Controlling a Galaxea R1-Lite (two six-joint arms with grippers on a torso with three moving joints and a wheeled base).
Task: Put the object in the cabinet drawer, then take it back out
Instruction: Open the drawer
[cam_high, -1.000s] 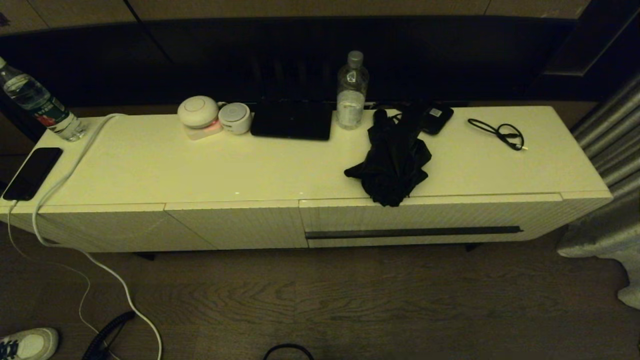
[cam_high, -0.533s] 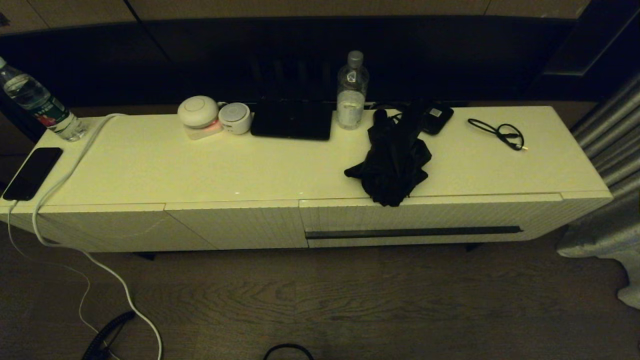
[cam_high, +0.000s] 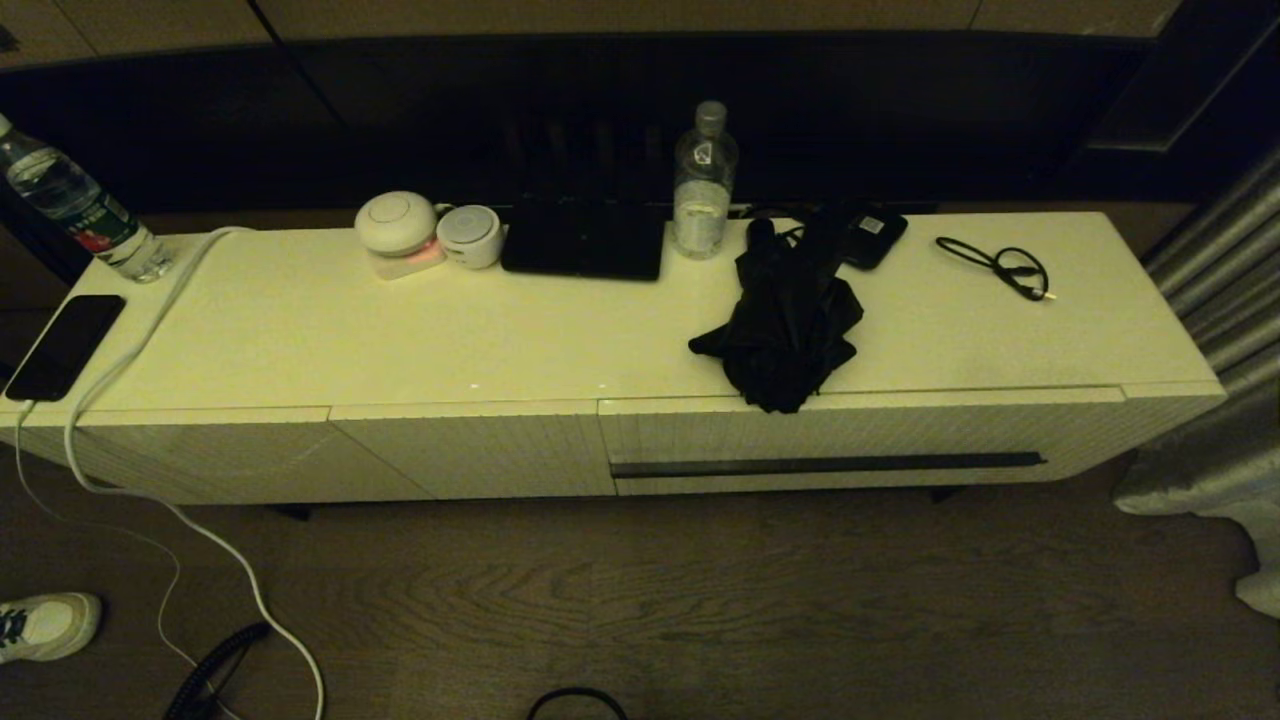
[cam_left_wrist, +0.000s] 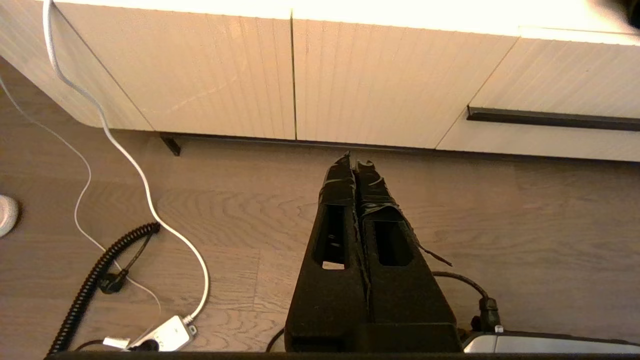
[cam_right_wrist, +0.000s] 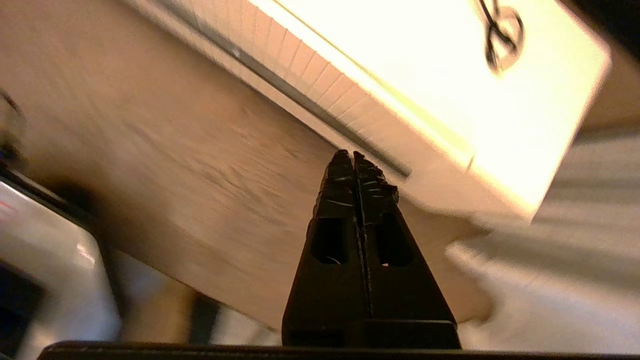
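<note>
Umbrella (cam_high: 785, 320) lies on the cabinet top (cam_high: 400, 340) at its front edge, right of centre, black fabric bunched and slightly overhanging the edge directly above the drawer (cam_high: 850, 440). Its handle end points toward the back edge, where it merges with a small black device (cam_high: 873, 238); the boundary between them is hard to make out. Drawer front sits flush and closed, dark handle strip (cam_high: 828, 465) unobstructed. Neither arm appears in the head view. Left gripper (cam_left_wrist: 355, 162) is seen only from its wrist camera, fingers pressed together, low over the floor before the plain ribbed panels. Right gripper (cam_right_wrist: 353, 156) likewise has fingers together, holding nothing, near the cabinet's right end; that view is smeared. Thin cable (cam_high: 1000, 265) lies near the back right corner.
</note>
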